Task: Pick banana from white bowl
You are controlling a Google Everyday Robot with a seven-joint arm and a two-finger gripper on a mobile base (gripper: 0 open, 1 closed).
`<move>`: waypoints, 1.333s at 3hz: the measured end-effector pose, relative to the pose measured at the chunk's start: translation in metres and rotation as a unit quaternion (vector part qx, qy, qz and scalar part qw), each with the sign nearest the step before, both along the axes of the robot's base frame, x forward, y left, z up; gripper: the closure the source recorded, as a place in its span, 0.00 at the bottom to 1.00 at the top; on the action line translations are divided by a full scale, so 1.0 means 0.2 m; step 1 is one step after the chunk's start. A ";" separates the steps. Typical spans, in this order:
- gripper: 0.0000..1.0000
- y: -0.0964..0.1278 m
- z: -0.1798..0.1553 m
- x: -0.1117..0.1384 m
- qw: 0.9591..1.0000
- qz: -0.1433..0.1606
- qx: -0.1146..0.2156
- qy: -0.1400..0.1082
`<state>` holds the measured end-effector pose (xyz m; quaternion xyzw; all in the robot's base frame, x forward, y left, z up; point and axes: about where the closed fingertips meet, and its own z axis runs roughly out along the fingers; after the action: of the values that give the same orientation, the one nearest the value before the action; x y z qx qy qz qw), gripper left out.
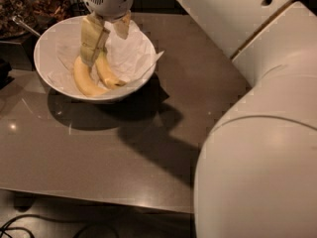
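Observation:
The white bowl [45, 69], lined with crinkled white paper, stands at the table's far left. Two bananas lie in it side by side. The banana [107, 72] is the slimmer, deeper-yellow one on the right, with its brownish end towards the bowl's front. A paler, thicker banana [84, 79] lies to its left. My gripper [106, 44] reaches down into the bowl from behind, open. One finger [92, 39] is over the far ends of both bananas, and the other [122, 27] is to the right of them. Nothing is held.
My white arm [257, 133] fills the right side of the view and casts a shadow on the brown table [99, 157]. A dark dish of brownish food [20, 9] with a spoon [25, 27] stands behind the bowl at the far left. Cables [29, 227] lie on the floor in front.

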<state>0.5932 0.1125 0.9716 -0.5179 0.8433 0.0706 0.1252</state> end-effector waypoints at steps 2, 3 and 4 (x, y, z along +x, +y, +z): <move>0.34 0.02 -0.13 0.13 0.999 -0.020 0.002 0.028; 0.34 0.04 -0.18 0.17 0.999 -0.025 -0.001 0.037; 0.35 0.04 -0.23 0.21 0.999 -0.029 -0.005 0.045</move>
<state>0.6357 0.1214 0.9250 -0.4903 0.8630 0.0859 0.0868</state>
